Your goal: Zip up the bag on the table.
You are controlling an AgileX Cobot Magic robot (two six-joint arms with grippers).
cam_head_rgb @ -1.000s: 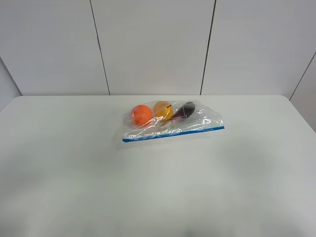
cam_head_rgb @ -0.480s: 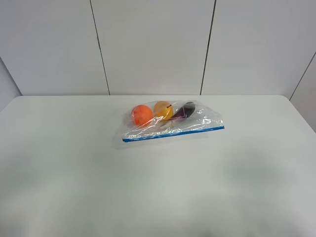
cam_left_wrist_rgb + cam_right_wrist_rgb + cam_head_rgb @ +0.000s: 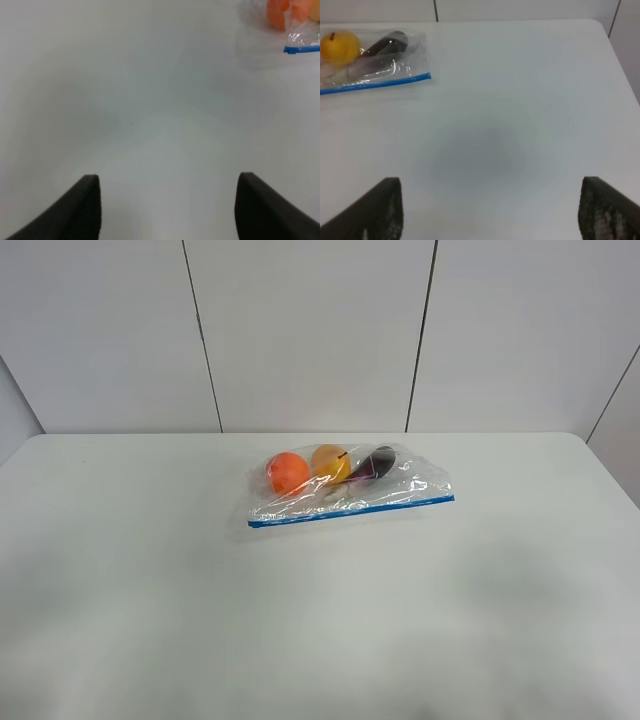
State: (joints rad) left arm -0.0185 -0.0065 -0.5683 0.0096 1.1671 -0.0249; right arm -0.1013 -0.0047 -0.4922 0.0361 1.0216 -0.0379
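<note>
A clear bag (image 3: 350, 490) of fruit lies toward the far middle of the white tabletop (image 3: 150, 590), its blue zipper strip (image 3: 350, 511) — the long axis — running side to side along the near edge. Both sets of fingers — left (image 3: 167, 210), right (image 3: 490, 212) — are spread wide, grasping nothing, well short of the bag. Neither arm looks clearly nearer.

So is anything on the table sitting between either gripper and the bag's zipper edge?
Nothing visible. Both wrist views show only bare table between the open left gripper, the open right gripper and the bag, whose blue zipper strip faces them unobstructed.
</note>
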